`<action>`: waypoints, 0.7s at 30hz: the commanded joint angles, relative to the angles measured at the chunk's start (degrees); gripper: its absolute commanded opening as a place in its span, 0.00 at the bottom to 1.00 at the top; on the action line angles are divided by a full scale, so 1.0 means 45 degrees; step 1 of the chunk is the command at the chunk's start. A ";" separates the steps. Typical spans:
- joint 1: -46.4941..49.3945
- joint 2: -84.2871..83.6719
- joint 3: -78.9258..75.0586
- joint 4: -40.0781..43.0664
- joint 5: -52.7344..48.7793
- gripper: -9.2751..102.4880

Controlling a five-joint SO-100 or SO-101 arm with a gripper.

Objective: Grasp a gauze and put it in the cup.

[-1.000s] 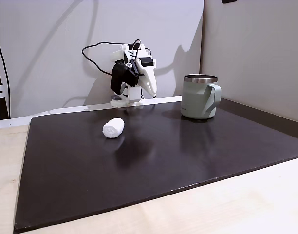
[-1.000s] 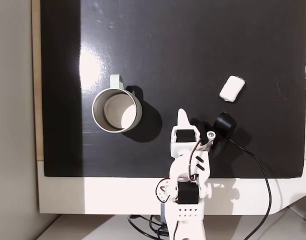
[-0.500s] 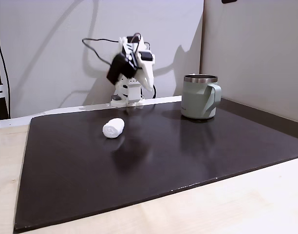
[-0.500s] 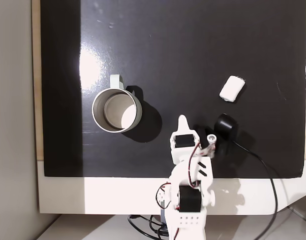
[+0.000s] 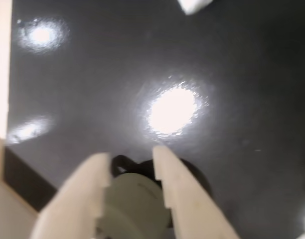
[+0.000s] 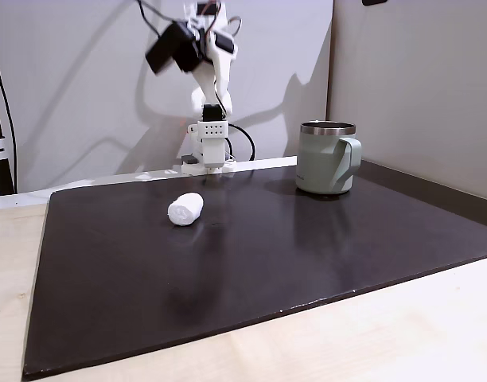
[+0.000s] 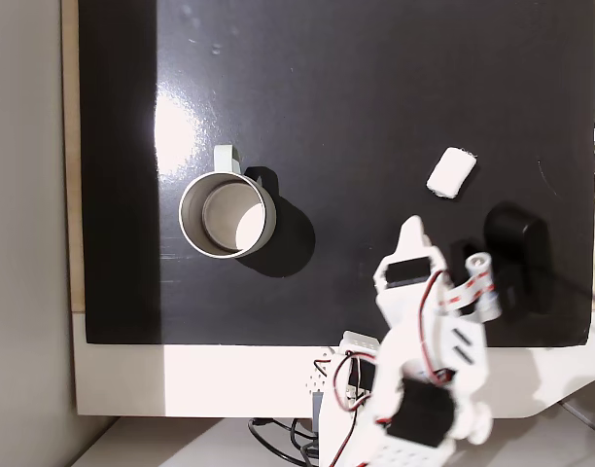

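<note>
The gauze is a small white roll lying on the black mat, left of centre in a fixed view; from above the gauze lies at the right. The cup, sage green with a steel rim, stands upright at the back right; from above the cup shows as a ring at the left. My gripper hangs raised over the mat's near edge, below and left of the gauze, holding nothing. In the wrist view my gripper shows a gap between its fingers, the cup blurred behind them and the gauze at the top edge.
The black mat covers most of the light wooden table. The arm's base stands on a white strip at the mat's back edge, with a black cable beside it. A wall panel rises close behind the cup.
The arm has lifted high and swung toward the gauze's side, its camera rising with it. The gauze and the cup have not moved.
</note>
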 commanded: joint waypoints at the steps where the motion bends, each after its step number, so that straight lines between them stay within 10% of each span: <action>1: 0.0742 -0.2168 -0.2773 0.0918 -0.1719 0.24; 21: 0.3418 -1.3945 -1.0742 0.4102 -0.8262 0.38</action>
